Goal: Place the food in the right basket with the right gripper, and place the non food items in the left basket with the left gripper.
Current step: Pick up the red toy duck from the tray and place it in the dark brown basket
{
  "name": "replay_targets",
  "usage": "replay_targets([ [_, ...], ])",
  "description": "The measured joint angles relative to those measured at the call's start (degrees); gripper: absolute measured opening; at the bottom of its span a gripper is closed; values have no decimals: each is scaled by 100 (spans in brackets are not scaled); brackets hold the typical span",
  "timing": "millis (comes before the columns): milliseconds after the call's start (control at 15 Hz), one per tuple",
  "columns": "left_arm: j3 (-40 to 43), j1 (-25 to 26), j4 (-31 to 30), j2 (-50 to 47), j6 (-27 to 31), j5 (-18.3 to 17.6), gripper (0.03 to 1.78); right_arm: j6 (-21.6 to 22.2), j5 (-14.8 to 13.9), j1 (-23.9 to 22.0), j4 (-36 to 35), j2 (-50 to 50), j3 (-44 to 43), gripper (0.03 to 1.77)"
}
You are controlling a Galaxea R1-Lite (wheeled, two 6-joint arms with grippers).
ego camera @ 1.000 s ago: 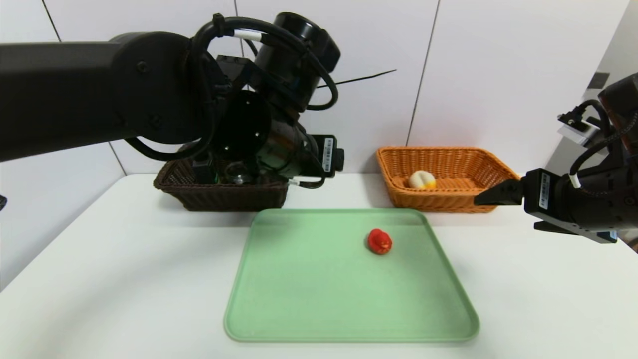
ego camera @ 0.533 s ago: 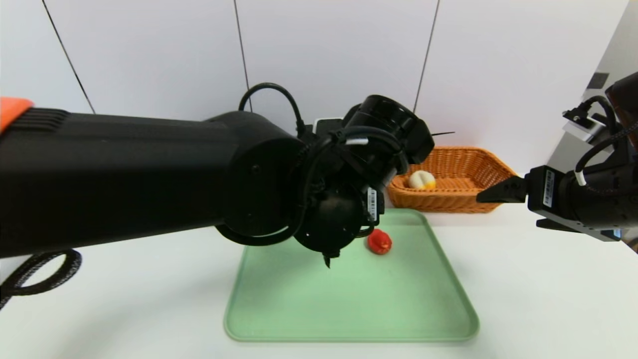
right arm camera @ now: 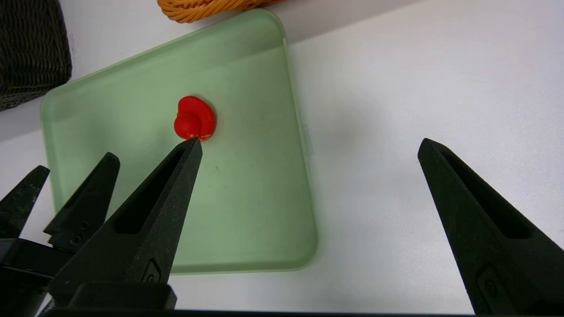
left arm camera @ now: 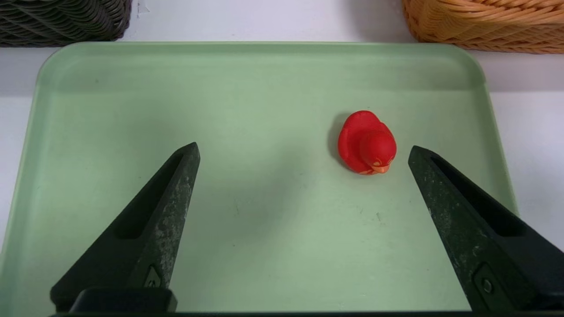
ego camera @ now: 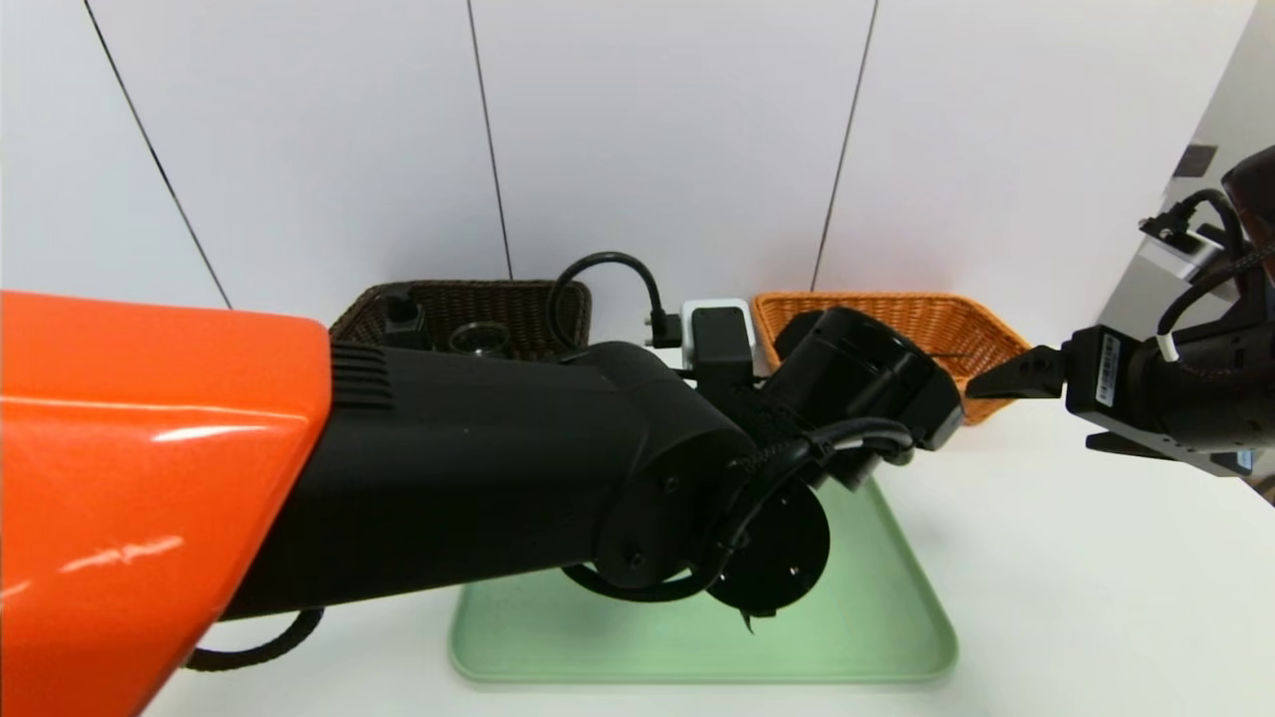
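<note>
our left gripper [left arm camera: 304, 149], jaws spread, seems set for the duck [left arm camera: 368, 143] between and beyond them; next, centre, lower, pinch. our right gripper [right arm camera: 310, 141] waits aside, jaws spread.

Cannot see the duck [left arm camera: 368, 143] or left gripper [left arm camera: 304, 147] in the head view, with the left arm [ego camera: 478, 478] covering them and parts of the tray [ego camera: 797, 657], dark basket [ego camera: 448, 287] and orange basket [ego camera: 981, 344]. Cannot identify the black item [ego camera: 403, 317] in the dark basket. Get both baskets only cut off by the edges in the wrist views
</note>
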Motion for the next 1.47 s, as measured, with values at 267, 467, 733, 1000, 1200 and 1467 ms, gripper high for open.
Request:
replay_targets([
  [267, 402, -111, -418, 50, -5, 69, 169, -258, -5, -9, 0, 17, -33, 170],
  [467, 444, -128, -499, 96, 6, 105, 169, -450, -5, -7, -2, 20, -33, 170],
  [733, 462, -361, -672, 224, -16, 246, 169, -450, 4, -20, 0, 17, -16, 170],
  [1000, 457, -458, -920, 339, 15, 267, 169, -452, 17, -145, -2, 17, -5, 170],
  [1200, 446, -463, -1075, 480, 11, 354, 169, -474, 41, -210, -60, 28, -16, 170],
  [1467, 444, -466, -1378, 728, 48, 439, 169, -516, 55, -230, -254, 74, -18, 170],
])
